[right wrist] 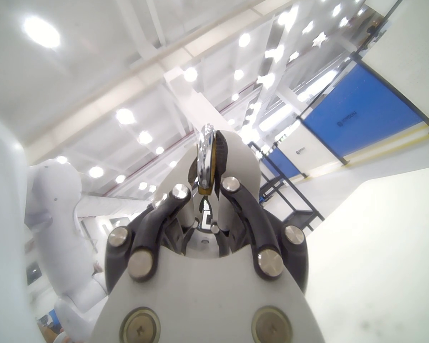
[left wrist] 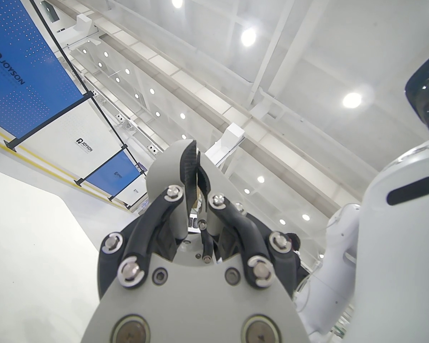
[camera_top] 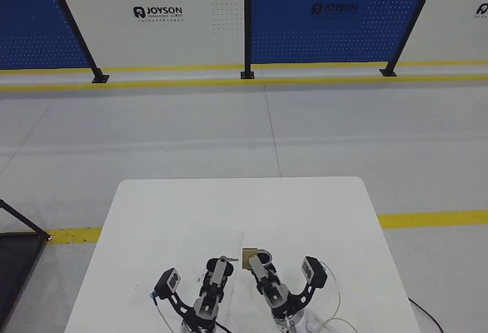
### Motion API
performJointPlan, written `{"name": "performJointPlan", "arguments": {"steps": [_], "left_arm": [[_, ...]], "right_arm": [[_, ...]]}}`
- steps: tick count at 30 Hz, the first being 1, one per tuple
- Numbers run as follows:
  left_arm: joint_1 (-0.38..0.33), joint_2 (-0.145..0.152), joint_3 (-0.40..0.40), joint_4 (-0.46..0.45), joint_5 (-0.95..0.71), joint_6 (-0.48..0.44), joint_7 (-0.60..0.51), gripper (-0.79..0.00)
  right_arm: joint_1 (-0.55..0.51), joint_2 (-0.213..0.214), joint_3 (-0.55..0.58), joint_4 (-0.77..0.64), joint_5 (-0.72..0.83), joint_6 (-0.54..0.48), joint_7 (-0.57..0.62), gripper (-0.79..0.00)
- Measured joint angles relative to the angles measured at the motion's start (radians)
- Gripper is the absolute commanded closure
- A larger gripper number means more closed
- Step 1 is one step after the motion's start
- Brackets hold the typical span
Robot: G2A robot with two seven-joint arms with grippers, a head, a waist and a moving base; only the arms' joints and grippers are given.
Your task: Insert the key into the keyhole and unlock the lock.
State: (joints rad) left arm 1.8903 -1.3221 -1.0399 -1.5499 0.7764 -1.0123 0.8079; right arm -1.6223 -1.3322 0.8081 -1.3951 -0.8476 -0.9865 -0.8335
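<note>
Far left, off the table: black metal frame (camera_top: 1, 218) on the floor. White table (camera_top: 144, 216) runs across the middle, both arms sit at its near edge. Left gripper (camera_top: 221, 263) is over the near-centre of the table, fingers aimed at the far side. In the left wrist view its black pads (left wrist: 188, 169) are clenched tip to tip; can't tell if anything thin is pinched between them. Just right of that gripper is the lock (camera_top: 250, 253), a small brass block, off the table surface and gripped by the right gripper (camera_top: 256, 261). The right wrist view shows it edge-on between the clamped fingers: chrome shackle (right wrist: 205, 144) pokes past the fingertips, brass body (right wrist: 204, 189) is deeper between the pads. The two grippers are close together, tips angled slightly toward each other, not touching. Right of the right arm, a thin light cable (camera_top: 334, 310) loops on the table near the front edge.
</note>
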Motion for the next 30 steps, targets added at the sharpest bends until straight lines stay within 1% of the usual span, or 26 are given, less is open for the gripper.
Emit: {"name": "performJointPlan", "arguments": {"steps": [9,23,27,30], "left_arm": [[-0.008,-0.020,0.001,0.020,0.018,0.000,0.000,0.000],[-0.010,-0.038,-0.004,0.024,0.034,0.000,0.000,0.000],[-0.012,-0.042,-0.005,0.029,0.041,0.000,0.000,0.000],[-0.015,-0.044,-0.005,0.034,0.046,0.000,0.000,0.000]], "right_arm": [[0.000,0.000,0.000,0.000,0.000,0.000,0.000,0.000],[0.000,0.000,0.000,0.000,0.000,0.000,0.000,0.000],[-0.006,-0.001,0.002,-0.022,0.029,0.030,0.044,0.000],[-0.011,0.000,0.008,-0.032,0.044,0.034,0.069,0.000]]}}
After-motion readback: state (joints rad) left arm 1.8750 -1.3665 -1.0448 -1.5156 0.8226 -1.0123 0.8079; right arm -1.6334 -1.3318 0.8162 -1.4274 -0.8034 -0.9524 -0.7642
